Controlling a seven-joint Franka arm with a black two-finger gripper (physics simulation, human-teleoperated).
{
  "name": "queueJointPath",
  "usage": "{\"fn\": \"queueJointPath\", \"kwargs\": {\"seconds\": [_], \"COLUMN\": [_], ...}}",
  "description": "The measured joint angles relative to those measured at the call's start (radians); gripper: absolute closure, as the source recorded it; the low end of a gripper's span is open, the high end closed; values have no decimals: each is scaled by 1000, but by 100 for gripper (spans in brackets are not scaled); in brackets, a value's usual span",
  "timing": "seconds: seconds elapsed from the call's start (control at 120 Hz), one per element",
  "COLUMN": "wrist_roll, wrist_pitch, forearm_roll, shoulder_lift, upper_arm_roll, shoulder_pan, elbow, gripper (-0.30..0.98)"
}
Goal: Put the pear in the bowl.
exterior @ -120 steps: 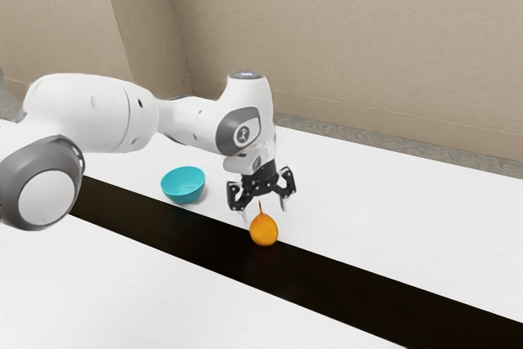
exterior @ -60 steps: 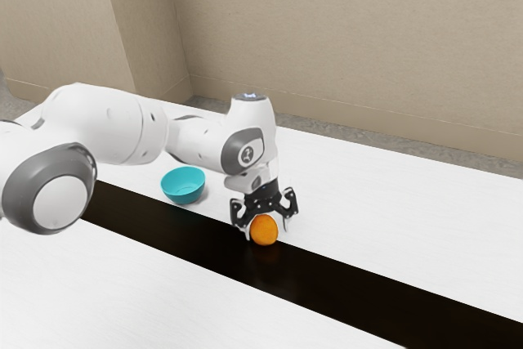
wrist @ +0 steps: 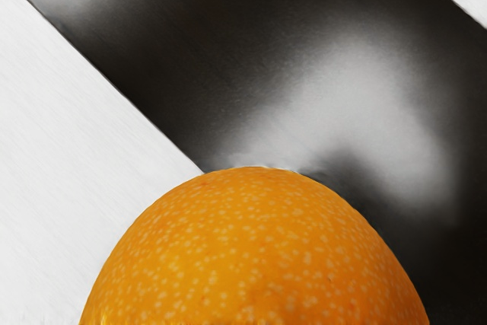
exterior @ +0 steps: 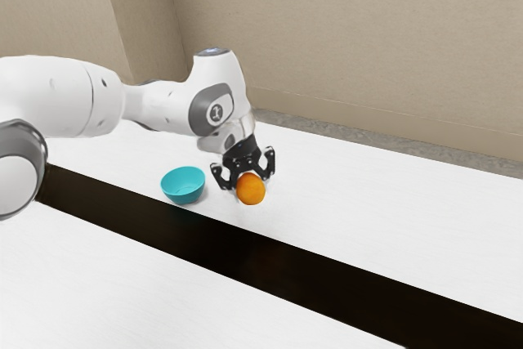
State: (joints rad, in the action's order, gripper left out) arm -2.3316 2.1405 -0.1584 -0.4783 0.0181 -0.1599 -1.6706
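- Exterior view: the black two-finger hand (exterior: 250, 190) is gripping the rounded, speckled orange pear (exterior: 251, 190) and is holding it up, where half a second ago the fruit was sitting low by the long dark strip (exterior: 294, 269) on the white tabletop (exterior: 368, 210).
- Both pear and hand are now showing higher and further toward the exterior view's left, and the hand is tilting where it was standing nearly upright.
- In the wrist view the pear's speckled skin is looming large just under the hand, with the dark strip and white surface lying beyond it.
- That lift is meaning, as I judge it, that the pick is done and the carrying is beginning.
- The round turquoise bowl (exterior: 181, 198) is sitting upright in its same spot, apart from the pear and further toward the exterior view's left.
- The next move is likely calling for bringing the pear across above the bowl's opening, then lowering and releasing it.
- Its rounded sides are possibly inviting a slip, and a low approach is risking a knock against the rim.
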Motion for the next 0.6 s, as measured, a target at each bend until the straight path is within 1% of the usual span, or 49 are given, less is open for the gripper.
{"fn": "queueJointPath", "kwargs": {"seconds": [0.092,0.158,0.242,0.375,0.5,0.6], "wrist_roll": [-7,-12,-18,-26,-32,-35], "wrist_pitch": [1,1,2,2,3,3], "forearm_roll": [2,4,6,6,1,-1], "shoulder_lift": [77,99,95,9,-93,-155], "upper_arm_roll": [20,77,141,211,223,224], "shoulder_pan": [47,57,71,90,112,127], "elbow": [-10,-10,-2,77,179,219], "gripper": [33,33,33,34,34,34]}}
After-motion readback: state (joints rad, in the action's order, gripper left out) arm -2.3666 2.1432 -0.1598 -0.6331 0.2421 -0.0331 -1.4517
